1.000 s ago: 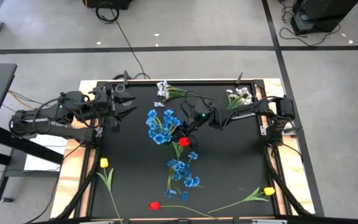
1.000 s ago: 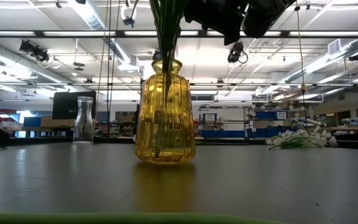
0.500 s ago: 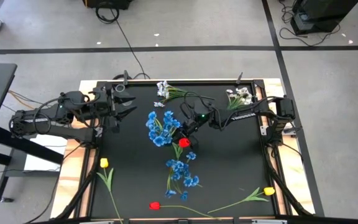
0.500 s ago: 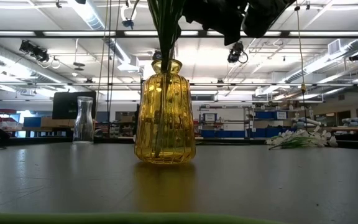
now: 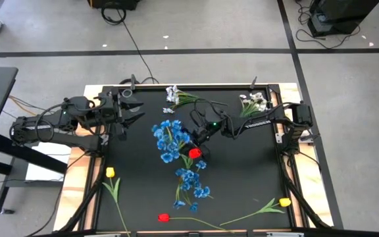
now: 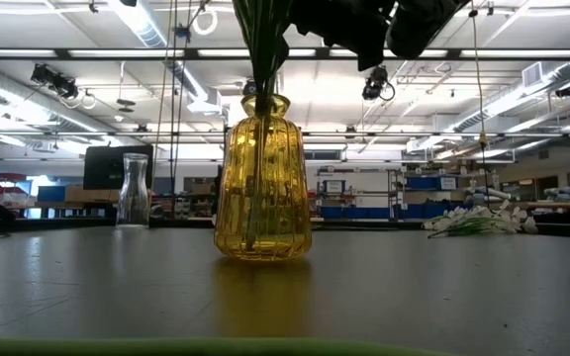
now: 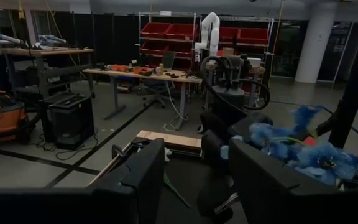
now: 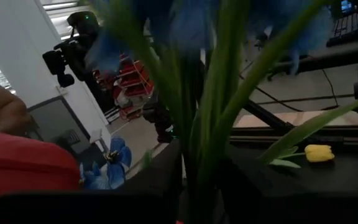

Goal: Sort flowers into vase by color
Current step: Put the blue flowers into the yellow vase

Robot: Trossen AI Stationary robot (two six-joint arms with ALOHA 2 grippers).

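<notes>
black tabletop (image 5: 242,171): blue flowers (image 5: 170,139) hide the right gripper (image 5: 188,146), so its grip can't be told.

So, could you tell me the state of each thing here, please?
Yellow vase: upright, stems inside.
Clear vase: upright, empty.
Blue spray: in yellow vase, right gripper at its stems.
Other blue spray: in yellow vase.
White sprays: lying flat.
Yellow tulips: lying flat.
Red tulip: lying flat.
Second red tulip: beside the right gripper, pose unclear.
Left gripper: open, empty, waiting at left.
</notes>
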